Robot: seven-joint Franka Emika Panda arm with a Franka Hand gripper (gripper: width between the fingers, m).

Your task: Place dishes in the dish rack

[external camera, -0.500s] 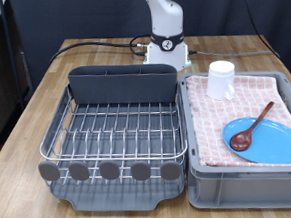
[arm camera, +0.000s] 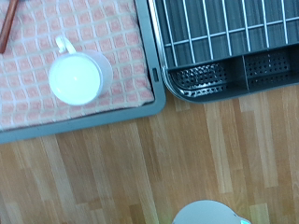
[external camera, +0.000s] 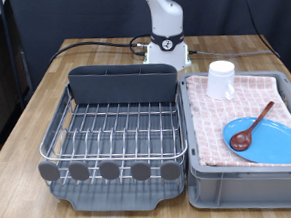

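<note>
The blue plate (external camera: 266,141) lies in the grey bin (external camera: 195,136) lined with pink checked cloth, at the exterior view's right. The reddish-brown wooden spoon (external camera: 251,128) rests on the plate; its handle end shows in the wrist view (arm camera: 7,23). The white cup (external camera: 221,80) stands on the cloth at the bin's far end and shows from above in the wrist view (arm camera: 78,76). The dish rack (external camera: 115,131), chrome wire on a dark tray with a grey caddy (external camera: 122,84), holds no dishes. The gripper's fingers do not show in either view; the arm rises out of the exterior view's top.
The robot base (external camera: 165,49) stands on the wooden table (external camera: 26,122) behind the rack and bin. Cables run along the table's far side. A dark chair or panel stands at the exterior view's left.
</note>
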